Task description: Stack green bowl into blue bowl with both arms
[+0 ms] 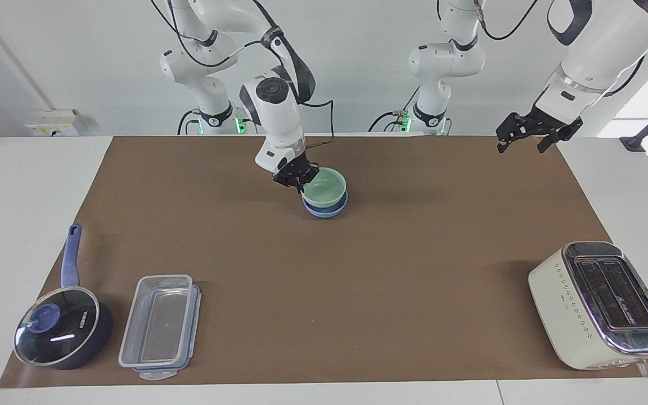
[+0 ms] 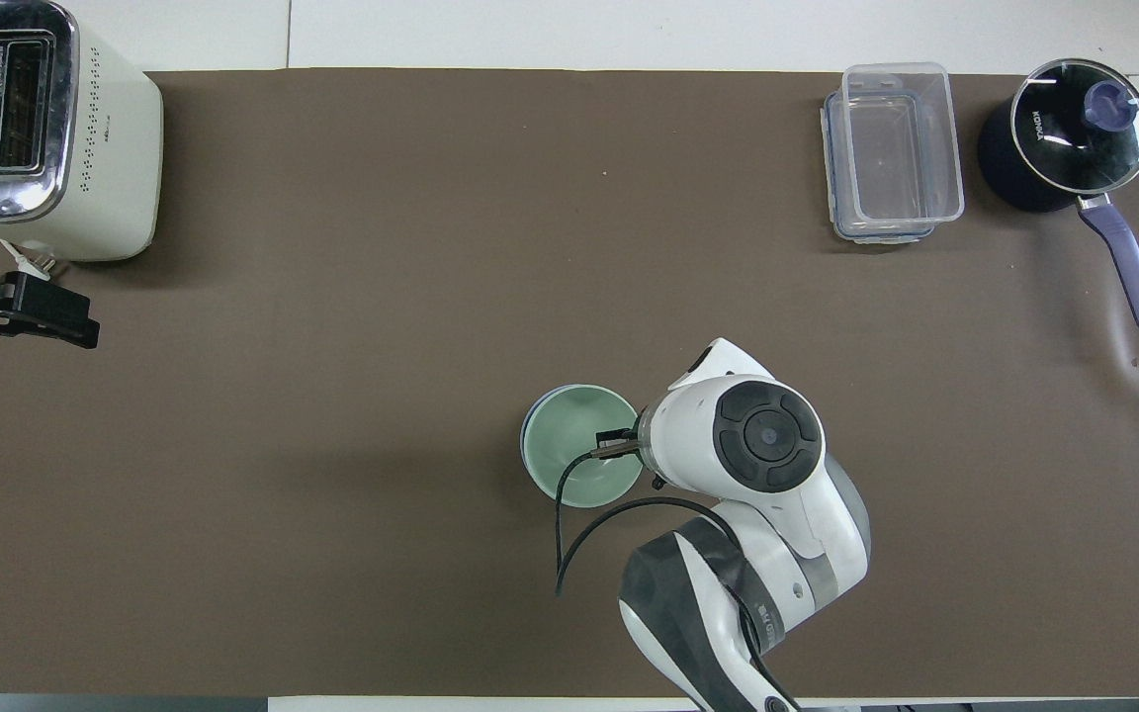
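Observation:
The green bowl sits nested in the blue bowl on the brown mat, near the robots at mid-table. In the overhead view the green bowl covers all but a thin rim of the blue bowl. My right gripper is at the green bowl's rim on the side toward the right arm's end; its wrist hides it from above. My left gripper is open and empty, raised over the mat's edge at the left arm's end; it also shows in the overhead view.
A cream toaster stands far from the robots at the left arm's end. A clear lidded container and a dark blue saucepan with glass lid stand far from the robots at the right arm's end.

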